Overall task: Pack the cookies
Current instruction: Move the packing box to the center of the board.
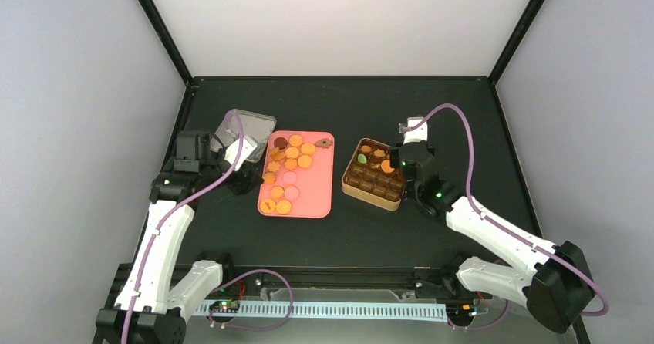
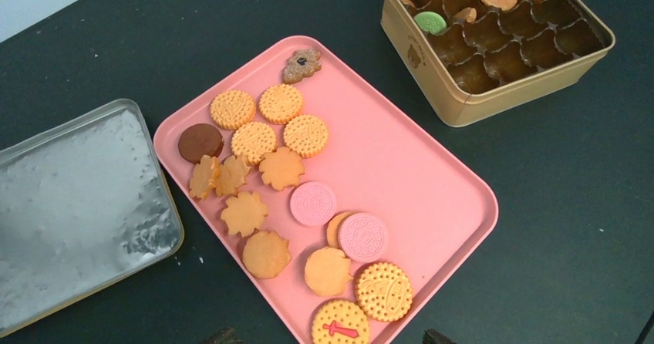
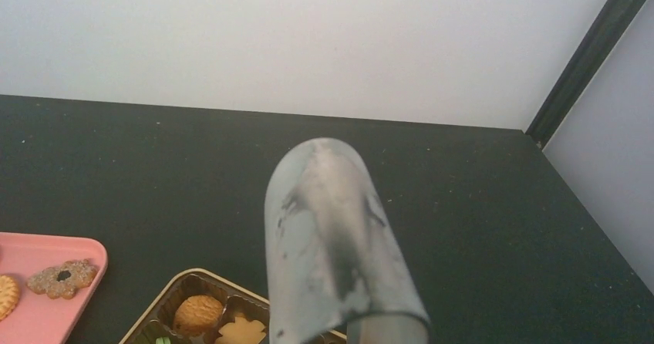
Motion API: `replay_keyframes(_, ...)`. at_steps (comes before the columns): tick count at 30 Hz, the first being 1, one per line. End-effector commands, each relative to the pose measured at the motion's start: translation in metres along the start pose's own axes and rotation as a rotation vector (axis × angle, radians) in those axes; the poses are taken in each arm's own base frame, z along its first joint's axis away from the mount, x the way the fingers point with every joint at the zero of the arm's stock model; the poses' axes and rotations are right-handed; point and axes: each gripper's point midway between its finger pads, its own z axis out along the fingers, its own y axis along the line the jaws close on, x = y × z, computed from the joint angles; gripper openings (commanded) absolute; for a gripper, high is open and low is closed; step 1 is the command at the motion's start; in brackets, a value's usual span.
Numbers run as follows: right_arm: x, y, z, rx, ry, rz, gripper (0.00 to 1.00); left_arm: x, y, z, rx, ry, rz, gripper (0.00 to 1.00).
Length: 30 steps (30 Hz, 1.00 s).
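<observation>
Down at the near edge of the black tabletop [image 1: 339, 236] both arms reach forward. The left arm bends up the left side, and the left pincer [image 1: 248, 179] hangs just beside the pink tray [image 2: 416, 174]. Its own wrist view catches only two dark fingertips [image 2: 222, 335] at the bottom border, well apart with nothing between: open. That view spreads out the cookies [image 2: 308, 136] on the tray's lid-side half: orange rounds, leaf shapes, two pink, one dark brown. The silver lid [image 2: 77, 197] lies left of the tray. To the right stands the gold tin [image 2: 463, 105], with a few cookies in its brown cups. The right arm angles in from the near right, and the right pincer [image 1: 395, 165] is over the tin's right side. Its wrist view alone shows a shiny grey curved thing up close; whether the pincer grips anything cannot be told.
</observation>
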Motion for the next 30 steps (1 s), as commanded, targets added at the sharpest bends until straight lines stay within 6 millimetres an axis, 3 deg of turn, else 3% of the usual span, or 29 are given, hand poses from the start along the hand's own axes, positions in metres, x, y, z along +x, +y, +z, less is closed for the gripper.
replay_keyframes(1,-0.027,-0.007,-0.008,0.009,-0.07,0.064,0.21,0.001,0.006,0.001,-0.021,-0.006,0.006,0.63)
replay_keyframes(8,-0.082,0.02,-0.022,-0.168,-0.156,0.105,0.23,0.003,0.015,-0.002,-0.049,-0.002,-0.001,0.63)
replay_keyframes(12,-0.097,0.031,-0.018,-0.195,-0.165,0.1,0.23,0.005,0.018,-0.004,-0.058,0.001,-0.009,0.63)
replay_keyframes(16,-0.09,0.032,-0.006,-0.151,-0.149,0.081,0.23,0.007,0.02,-0.005,-0.06,0.007,-0.01,0.63)
replay_keyframes(24,-0.048,0.036,0.016,-0.109,-0.074,0.026,0.24,0.006,0.021,-0.007,-0.059,-0.001,-0.012,0.63)
replay_keyframes(30,-0.028,0.032,0.017,-0.091,-0.034,0.009,0.24,0.006,0.022,-0.008,-0.063,0.0,-0.007,0.63)
